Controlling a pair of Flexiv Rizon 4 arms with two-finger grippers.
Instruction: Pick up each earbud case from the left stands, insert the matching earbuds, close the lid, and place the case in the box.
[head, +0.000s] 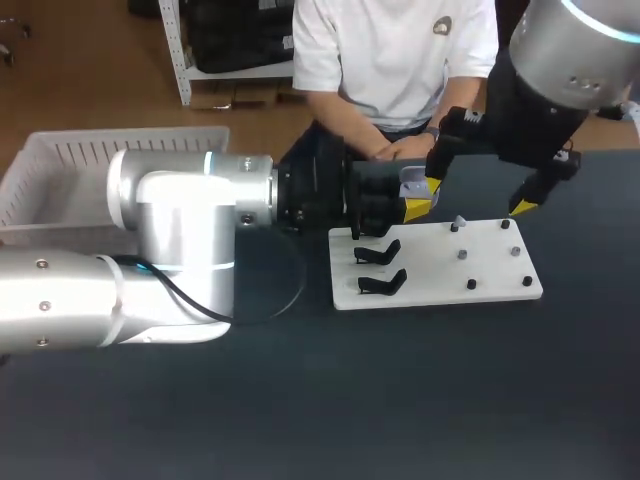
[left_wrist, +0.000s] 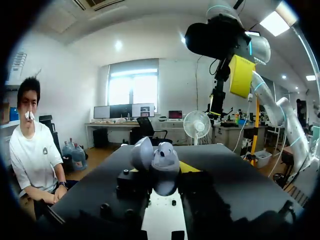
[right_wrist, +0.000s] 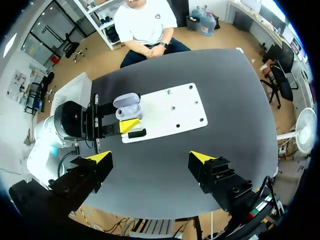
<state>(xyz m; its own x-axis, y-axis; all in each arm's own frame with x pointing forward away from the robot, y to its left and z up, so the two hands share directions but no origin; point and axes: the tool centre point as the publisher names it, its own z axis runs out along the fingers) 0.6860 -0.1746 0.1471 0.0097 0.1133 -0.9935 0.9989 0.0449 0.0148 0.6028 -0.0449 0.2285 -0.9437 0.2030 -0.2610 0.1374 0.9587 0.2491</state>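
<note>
A grey earbud case (head: 412, 181) with its lid open is held above the left end of the white board (head: 480, 272). My left gripper (head: 408, 205) is shut on it from two sides. In the left wrist view the open case (left_wrist: 159, 165) sits between the fingers, over the board (left_wrist: 162, 217). My right gripper (head: 477, 197) hangs open high above the board's far edge, nothing between its yellow fingertips (head: 523, 207). In the right wrist view the right gripper (right_wrist: 151, 158) is wide open, far above the case (right_wrist: 127, 106) and the board (right_wrist: 175, 112). Two empty black stands (head: 380, 268) are on the board's left.
Several small dark pegs (head: 471, 285) stand on the board's right half. A white slotted basket (head: 70, 165) sits at the far left of the table. A person's hands (head: 400, 148) rest at the table's far edge, just behind the grippers.
</note>
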